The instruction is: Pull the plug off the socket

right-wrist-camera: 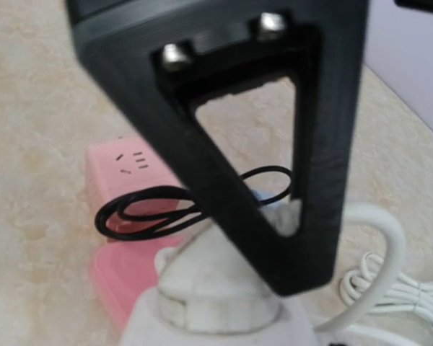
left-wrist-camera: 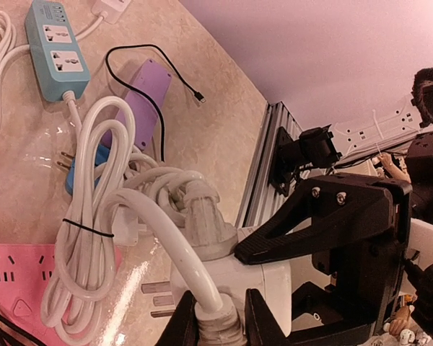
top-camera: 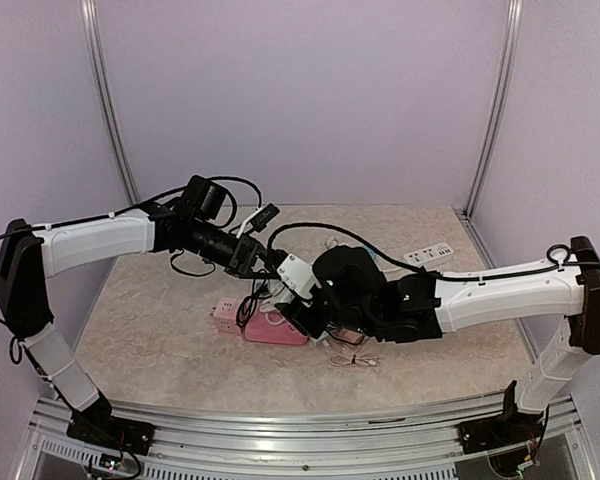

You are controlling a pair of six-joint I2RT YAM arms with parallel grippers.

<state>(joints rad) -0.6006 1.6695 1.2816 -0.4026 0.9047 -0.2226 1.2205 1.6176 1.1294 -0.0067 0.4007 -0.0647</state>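
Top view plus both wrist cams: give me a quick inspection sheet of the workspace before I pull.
Surface: beige marbled tabletop.
Job's things: round white plug still seated on the white socket block; the block's prongs are bare, in no socket.
Clutter: pink power strip, teal power strip, purple strip, white power strip.
Grippers: left gripper closed at the block's ribbed neck; right gripper shows one finger against the plug, closure unclear.
Cables: banded white cord bundle; thin black cable.
Surroundings: lilac walls, aluminium rail.
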